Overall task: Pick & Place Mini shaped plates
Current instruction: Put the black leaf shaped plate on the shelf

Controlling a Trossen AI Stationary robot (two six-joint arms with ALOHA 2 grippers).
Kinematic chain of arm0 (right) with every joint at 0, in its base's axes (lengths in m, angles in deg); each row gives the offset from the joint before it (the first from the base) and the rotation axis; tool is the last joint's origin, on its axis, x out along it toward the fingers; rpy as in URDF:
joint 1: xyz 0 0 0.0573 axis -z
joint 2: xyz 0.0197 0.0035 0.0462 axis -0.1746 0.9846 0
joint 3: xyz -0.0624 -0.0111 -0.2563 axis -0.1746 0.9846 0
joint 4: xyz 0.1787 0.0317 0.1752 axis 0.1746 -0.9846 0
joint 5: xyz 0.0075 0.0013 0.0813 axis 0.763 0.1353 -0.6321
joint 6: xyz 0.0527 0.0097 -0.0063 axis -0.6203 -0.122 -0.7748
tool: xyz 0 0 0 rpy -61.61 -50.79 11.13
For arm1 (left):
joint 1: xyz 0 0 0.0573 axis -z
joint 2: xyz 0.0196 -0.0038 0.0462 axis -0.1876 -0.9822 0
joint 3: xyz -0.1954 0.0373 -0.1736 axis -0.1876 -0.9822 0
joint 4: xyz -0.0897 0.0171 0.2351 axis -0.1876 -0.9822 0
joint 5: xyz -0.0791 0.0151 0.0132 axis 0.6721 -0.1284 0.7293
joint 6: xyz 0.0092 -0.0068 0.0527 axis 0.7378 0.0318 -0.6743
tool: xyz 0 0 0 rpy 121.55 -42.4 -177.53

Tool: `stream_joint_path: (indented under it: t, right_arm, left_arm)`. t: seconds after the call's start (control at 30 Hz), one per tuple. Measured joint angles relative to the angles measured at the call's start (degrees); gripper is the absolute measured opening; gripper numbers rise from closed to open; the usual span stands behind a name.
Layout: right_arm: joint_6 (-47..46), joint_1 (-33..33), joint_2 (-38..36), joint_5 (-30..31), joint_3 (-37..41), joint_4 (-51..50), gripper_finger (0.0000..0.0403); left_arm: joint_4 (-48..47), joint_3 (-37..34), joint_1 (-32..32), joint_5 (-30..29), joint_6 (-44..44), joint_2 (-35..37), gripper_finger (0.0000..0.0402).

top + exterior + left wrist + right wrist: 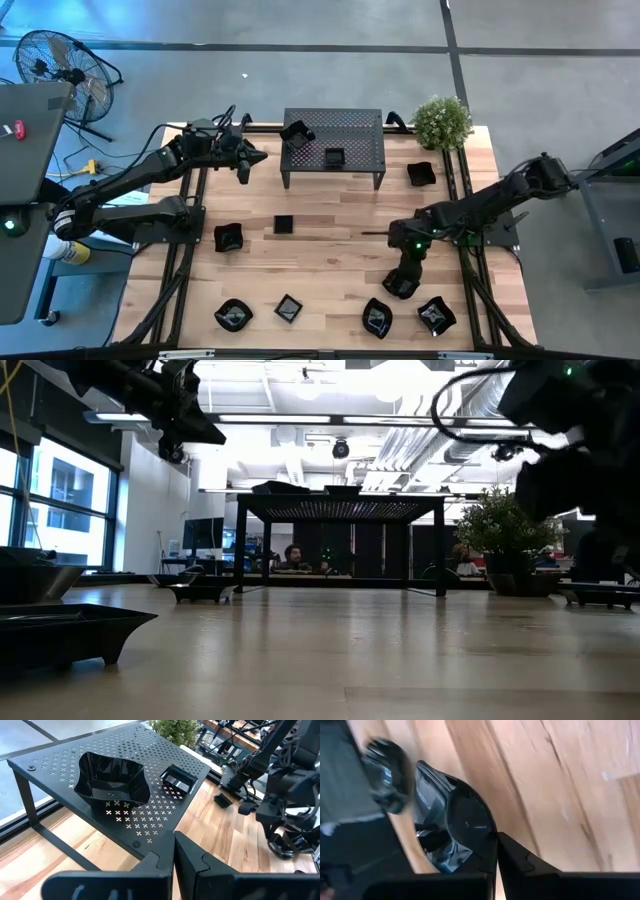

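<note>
A: High view, item one: the perforated rack [333,147], your landmark at the far middle of the table [330,245]. What do you count on it?

B: Two mini shaped plates: a wavy-edged one [297,131] on its left part, a small square one [335,157] near its front edge. The rest lie off the rack on the wood: one [421,173] just right of it, one [283,224] just in front of it, one [229,238] front-left, and four along the near edge, well apart from the rack [232,315] [289,308] [377,318] [436,315]. A potted plant [442,122] stands off the rack's right end.

A: And the grippers?

B: The left gripper [255,156] hovers just left of the rack, fingers together, nothing in them. The right gripper [401,285] is down front-right of the rack, on a tenth plate [400,288].

A: Low view?

B: You see the rack [340,510] across the table, with plates at the left foreground [70,628] and one [203,591] beside its left leg. People sit in the room behind it.

A: Left wrist view?

B: The fingers [160,865] are pressed together, empty, short of the rack's corner [150,827]; the wavy plate [111,776] and the square plate [177,778] rest on top.

A: Right wrist view?

B: The fingers [512,855] are closed, pinching the rim of a glossy plate [455,827] on the wood.
</note>
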Motion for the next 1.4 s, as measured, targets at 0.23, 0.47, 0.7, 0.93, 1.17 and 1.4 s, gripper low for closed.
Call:
stream_joint_path:
  t: [0.23,0.47,0.7,0.93,1.17,1.4]
  right_arm:
    - [-9.7,2.1,-7.7,2.2,-0.8,1.1,0.0002]
    - [-18.0,9.2,-13.6,14.5,-13.8,-1.6,0.0001]
    - [-17.7,25.7,-8.8,25.4,-33.7,-12.6,0.0001]
    - [-16.4,45.8,1.3,25.3,-43.0,-19.3,0.0001]
    - [-20.3,54.8,9.8,18.9,-43.1,-17.8,0.0001]
    - [-22.0,58.3,11.7,17.8,-43.1,-17.8,0.0000]
  left_arm:
    - [0.0,0.0,0.0,0.0,0.0,0.0,0.0001]
    - [0.0,0.0,0.0,-0.3,0.0,0.0,0.0001]
    - [2.9,0.0,0.0,-0.5,0.0,0.0,0.0001]
    - [3.8,0.0,0.0,-3.5,0.0,0.0,0.0001]
    - [3.8,0.0,0.0,-6.5,0.0,0.0,0.0001]
    - [3.8,0.0,0.0,-7.0,0.0,0.0,0.0001]
